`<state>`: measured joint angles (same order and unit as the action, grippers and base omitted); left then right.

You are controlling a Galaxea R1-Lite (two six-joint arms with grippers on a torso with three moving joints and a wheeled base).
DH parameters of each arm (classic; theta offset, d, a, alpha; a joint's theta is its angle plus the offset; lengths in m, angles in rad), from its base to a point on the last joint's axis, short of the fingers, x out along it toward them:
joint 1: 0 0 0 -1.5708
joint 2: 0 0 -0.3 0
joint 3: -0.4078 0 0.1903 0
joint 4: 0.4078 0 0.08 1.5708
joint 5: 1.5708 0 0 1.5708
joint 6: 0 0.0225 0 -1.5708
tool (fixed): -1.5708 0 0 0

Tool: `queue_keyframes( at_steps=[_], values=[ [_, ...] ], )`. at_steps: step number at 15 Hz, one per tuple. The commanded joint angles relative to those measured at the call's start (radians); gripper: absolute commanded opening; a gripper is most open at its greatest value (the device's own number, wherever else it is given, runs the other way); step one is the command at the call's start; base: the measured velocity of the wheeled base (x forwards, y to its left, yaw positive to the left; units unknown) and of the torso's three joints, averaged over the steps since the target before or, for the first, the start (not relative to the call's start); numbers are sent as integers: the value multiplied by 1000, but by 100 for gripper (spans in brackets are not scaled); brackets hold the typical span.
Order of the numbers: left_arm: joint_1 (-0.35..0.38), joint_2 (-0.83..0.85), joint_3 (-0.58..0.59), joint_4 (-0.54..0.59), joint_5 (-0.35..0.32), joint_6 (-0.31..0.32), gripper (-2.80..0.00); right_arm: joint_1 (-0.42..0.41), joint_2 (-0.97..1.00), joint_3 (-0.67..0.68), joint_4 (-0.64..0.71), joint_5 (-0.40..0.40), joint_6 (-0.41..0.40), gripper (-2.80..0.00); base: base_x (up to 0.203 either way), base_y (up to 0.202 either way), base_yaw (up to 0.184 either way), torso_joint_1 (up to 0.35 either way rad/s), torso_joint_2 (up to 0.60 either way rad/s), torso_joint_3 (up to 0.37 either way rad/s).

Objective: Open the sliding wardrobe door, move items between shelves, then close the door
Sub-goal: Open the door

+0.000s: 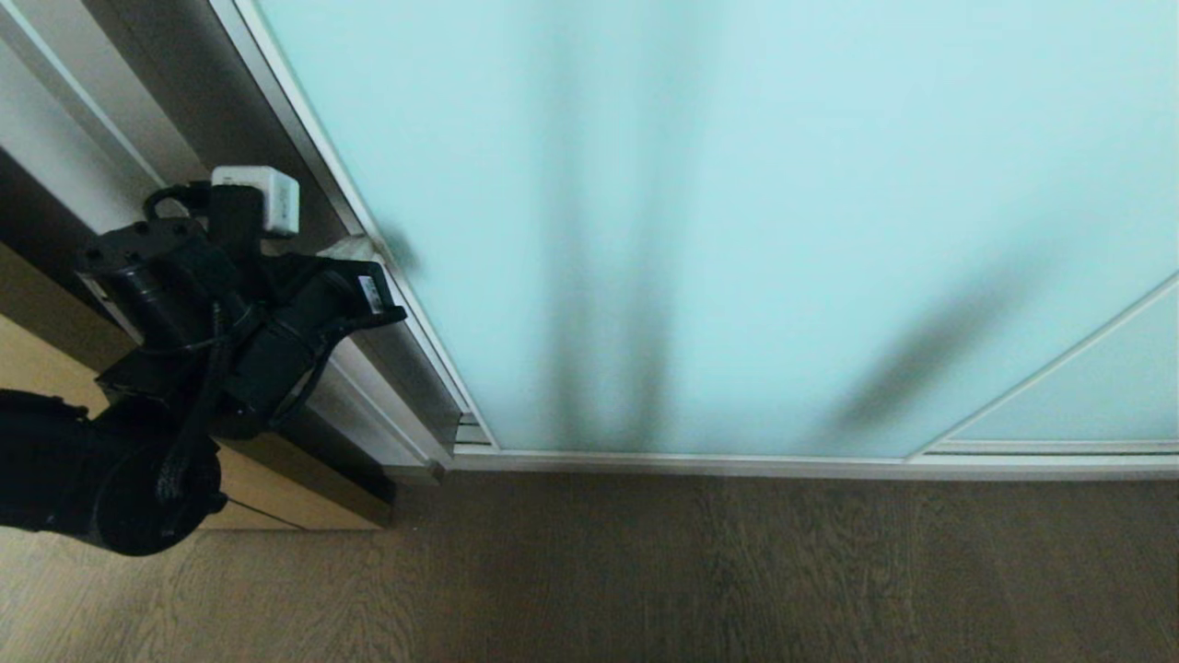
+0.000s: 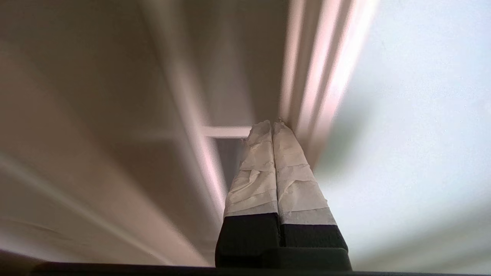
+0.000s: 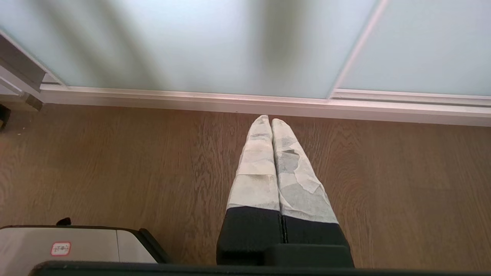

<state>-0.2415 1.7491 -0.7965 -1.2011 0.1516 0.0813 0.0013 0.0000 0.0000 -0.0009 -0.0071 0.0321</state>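
Sliding wardrobe door [image 1: 737,230]: frosted pale blue-green glass in thin silver-white frame, filling most of head view. Fully across the opening here; interior, shelves and items hidden behind it. Two glass panels counted: the large one, plus a second panel [image 1: 1078,405] overlapping at lower right, cut off by the picture edge. Dark soft streaks on the glass, shadows or reflections, not resolvable.

Wood-grain floor [image 1: 645,571]: one broad bare strip along the bottom rail [image 1: 700,463], open room in front of the door across the whole width seen.

Left of door: vertical frame edge [image 1: 304,120], then grey-brown recessed jamb [image 1: 184,83] and a light wood surface [image 1: 28,359] at far left, partly covered by the arm.

Left gripper [image 2: 272,124]: one, raised at the door's left vertical edge. Fingers [image 2: 295,184] pressed together, taped white, nothing between them; tips right at the frame edge beside the glass, contact not certain. Left wrist view heavily blurred; a short white crossbar [image 2: 226,132] behind the tips hard to identify.

Right gripper [image 3: 271,119]: one, outside head view, pointing down over the floor near the bottom rail. Fingers [image 3: 257,172] pressed together, empty.

Robot base corner [image 3: 76,243]: grey, with small red-outlined label, cut off at picture edge.
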Motion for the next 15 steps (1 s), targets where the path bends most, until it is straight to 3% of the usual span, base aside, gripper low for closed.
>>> queue_keyframes(
  at_steps=[1,7,12,15],
  values=[
    [-65,-7,16,-6,13,1,-280,0,0,0,-1,-1,0,-280,0,0,0,0,0,0],
    [-169,-1,18,-8,30,-6,-280,0,0,0,-1,1,0,-280,0,0,0,0,0,0],
    [-349,39,8,-12,31,-26,-280,0,0,0,-1,0,0,-280,0,0,0,0,0,0],
    [-407,115,-24,-29,34,-24,-280,0,0,0,-1,-1,0,-280,0,0,0,0,0,0]
  ],
)
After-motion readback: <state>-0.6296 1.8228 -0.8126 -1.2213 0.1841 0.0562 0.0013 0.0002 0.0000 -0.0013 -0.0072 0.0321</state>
